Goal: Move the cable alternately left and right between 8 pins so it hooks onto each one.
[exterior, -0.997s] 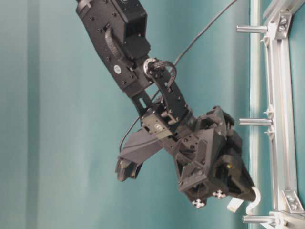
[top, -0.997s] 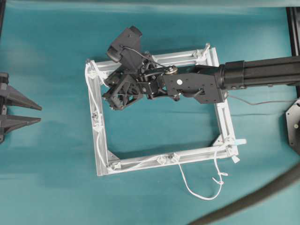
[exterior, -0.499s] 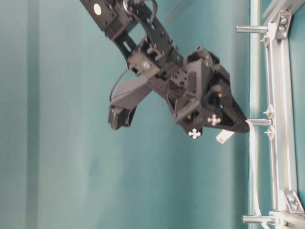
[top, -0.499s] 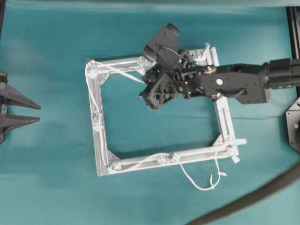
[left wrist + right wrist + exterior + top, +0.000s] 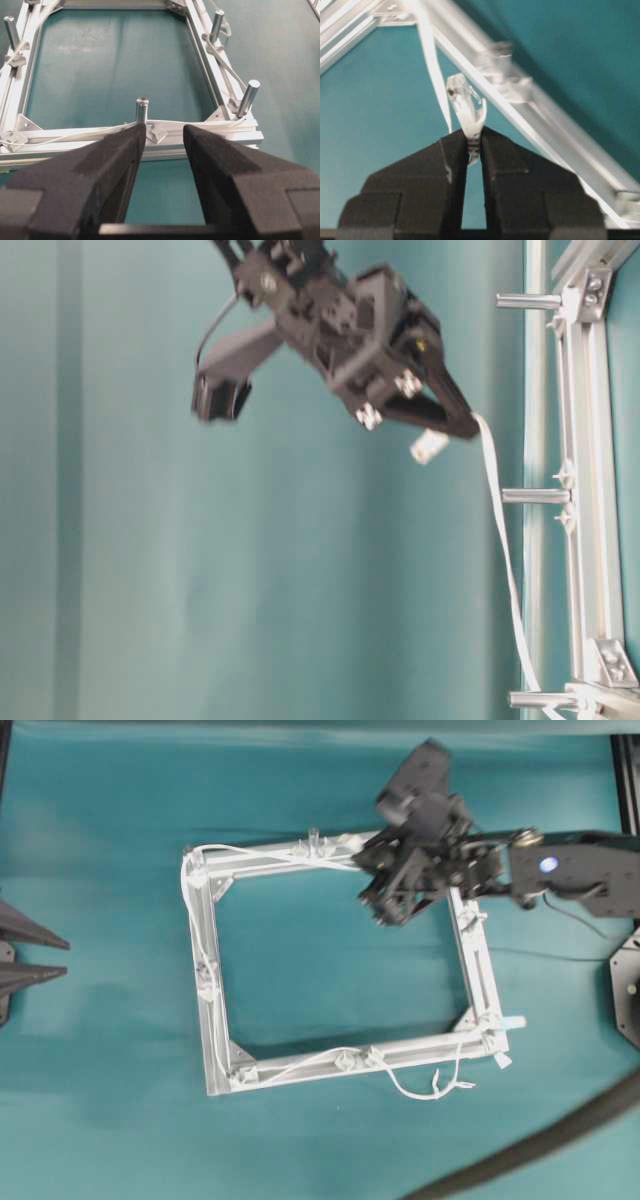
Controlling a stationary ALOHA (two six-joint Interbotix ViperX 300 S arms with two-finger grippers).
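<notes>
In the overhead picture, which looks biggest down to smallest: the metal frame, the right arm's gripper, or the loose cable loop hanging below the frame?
1. Frame: largest.
2. Right gripper: smaller, though it is nearer the camera, so it looks enlarged.
3. Loose cable loop: smallest.

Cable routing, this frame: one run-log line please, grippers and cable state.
right gripper: shut on cable near plug | left gripper: open, holding nothing | cable: strung along frame top rail | loose tail below bottom rail

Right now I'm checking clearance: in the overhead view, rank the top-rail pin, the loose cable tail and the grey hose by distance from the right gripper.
1. Top-rail pin, just left of the right gripper.
2. Loose cable tail, below the frame's bottom rail.
3. Grey hose, bottom right corner.
</notes>
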